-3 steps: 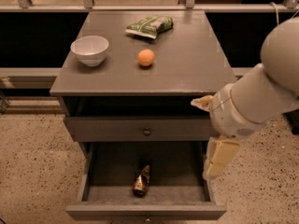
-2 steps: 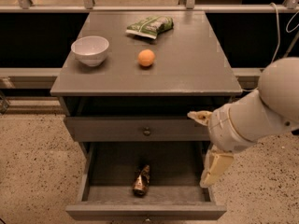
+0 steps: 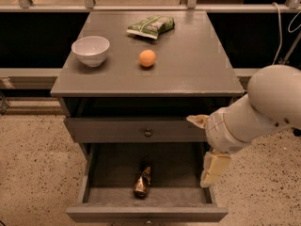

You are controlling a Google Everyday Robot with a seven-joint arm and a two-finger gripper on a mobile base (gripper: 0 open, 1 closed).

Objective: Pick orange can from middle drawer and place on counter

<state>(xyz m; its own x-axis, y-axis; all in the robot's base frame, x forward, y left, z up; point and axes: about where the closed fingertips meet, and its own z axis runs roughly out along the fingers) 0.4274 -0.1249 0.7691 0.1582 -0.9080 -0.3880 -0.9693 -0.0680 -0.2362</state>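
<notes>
Orange can [image 3: 142, 182] is lying, beneath the broad counter [image 3: 197, 65] carrying a bowl [image 3: 91, 50], green bag [image 3: 151, 26] and orange ball [image 3: 147, 58], inside the pulled-out middle drawer [image 3: 85, 187], while the gripper [image 3: 199, 150] is hovering wide-jawed over the drawer's right wall.

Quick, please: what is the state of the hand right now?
Hand: holds nothing, hangs over the right side of the middle drawer, apart from the orange can; it is open.

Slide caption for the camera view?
Hand beside the open middle drawer's right wall; orange can lies inside, counter above.
</notes>
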